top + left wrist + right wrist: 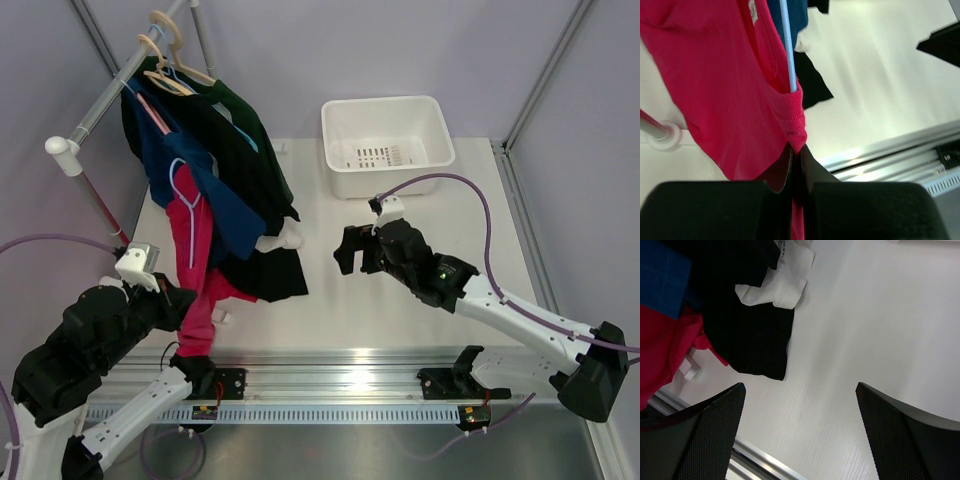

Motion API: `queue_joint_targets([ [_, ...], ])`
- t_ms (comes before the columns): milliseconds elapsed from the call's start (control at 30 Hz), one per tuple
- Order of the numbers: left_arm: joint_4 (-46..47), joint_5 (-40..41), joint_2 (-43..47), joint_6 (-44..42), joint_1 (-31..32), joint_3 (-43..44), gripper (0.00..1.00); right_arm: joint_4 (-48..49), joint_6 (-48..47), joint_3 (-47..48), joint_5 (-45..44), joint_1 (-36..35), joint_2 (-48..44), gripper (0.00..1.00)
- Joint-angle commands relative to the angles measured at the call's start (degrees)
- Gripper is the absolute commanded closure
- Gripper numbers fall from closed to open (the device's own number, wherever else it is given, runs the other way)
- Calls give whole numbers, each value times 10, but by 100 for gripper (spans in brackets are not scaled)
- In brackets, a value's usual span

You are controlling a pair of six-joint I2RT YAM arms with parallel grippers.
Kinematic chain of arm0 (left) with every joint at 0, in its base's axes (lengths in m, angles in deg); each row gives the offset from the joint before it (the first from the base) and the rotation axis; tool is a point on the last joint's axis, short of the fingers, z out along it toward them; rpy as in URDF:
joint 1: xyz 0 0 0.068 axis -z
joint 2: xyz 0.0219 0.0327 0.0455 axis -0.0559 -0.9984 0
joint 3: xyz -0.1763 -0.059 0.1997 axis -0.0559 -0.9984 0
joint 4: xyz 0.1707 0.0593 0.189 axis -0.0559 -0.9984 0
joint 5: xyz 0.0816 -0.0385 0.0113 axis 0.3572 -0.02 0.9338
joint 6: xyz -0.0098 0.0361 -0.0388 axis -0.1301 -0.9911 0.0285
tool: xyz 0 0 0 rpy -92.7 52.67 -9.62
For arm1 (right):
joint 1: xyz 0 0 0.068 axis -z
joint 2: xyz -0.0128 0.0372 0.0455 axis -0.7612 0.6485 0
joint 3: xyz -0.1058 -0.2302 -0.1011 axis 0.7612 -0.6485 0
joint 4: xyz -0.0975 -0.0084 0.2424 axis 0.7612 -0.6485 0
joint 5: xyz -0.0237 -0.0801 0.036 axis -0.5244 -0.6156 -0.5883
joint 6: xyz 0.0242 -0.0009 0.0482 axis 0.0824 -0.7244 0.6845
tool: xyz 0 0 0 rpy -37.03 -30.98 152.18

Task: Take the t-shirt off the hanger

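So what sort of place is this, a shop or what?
Probably a robotics lab test cell, not a shop: two robot arms bolted to a metal rail at the edge of a white table, plain panel walls around it, and a small clothes rail of hung shirts as a prop.

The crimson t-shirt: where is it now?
Top view, left side: the t-shirt hangs beside the navy shirt, its neckline pinched in the left hand.

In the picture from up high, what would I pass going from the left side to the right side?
First the white rail cap → the t-shirt → the white cloth scrap → the right hand, wide open.
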Motion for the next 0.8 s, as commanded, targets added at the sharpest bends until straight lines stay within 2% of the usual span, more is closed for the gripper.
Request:
queue_joint_targets([
  [0, 14, -172, 0, -15, 2, -13, 100, -6, -17, 29, -6, -1, 7, 0],
  [167, 4, -211, 27, -19, 2, -21, 100, -5, -33, 31, 16, -1, 8, 0],
  [367, -23, -229, 65, -9, 0, 13, 100, 51, -65, -5, 89, -1, -56, 0],
  [433, -24, -234, 71, -4, -6, 26, 100, 100, -78, -15, 132, -1, -101, 1],
  [500, -24, -248, 73, -9, -14, 25, 100, 169, -82, -29, 213, -1, -143, 3],
  [567, -25, -260, 70, -13, -23, 17, 100, 224, -70, -31, 260, -2, -159, 6],
  [700, -50, -216, 76, -26, -42, 2, 100, 342, -34, -1, 341, -3, -141, 9],
  [767, -52, -224, 82, -23, -43, -14, 100, 352, -28, 41, 358, -5, -120, 13],
])
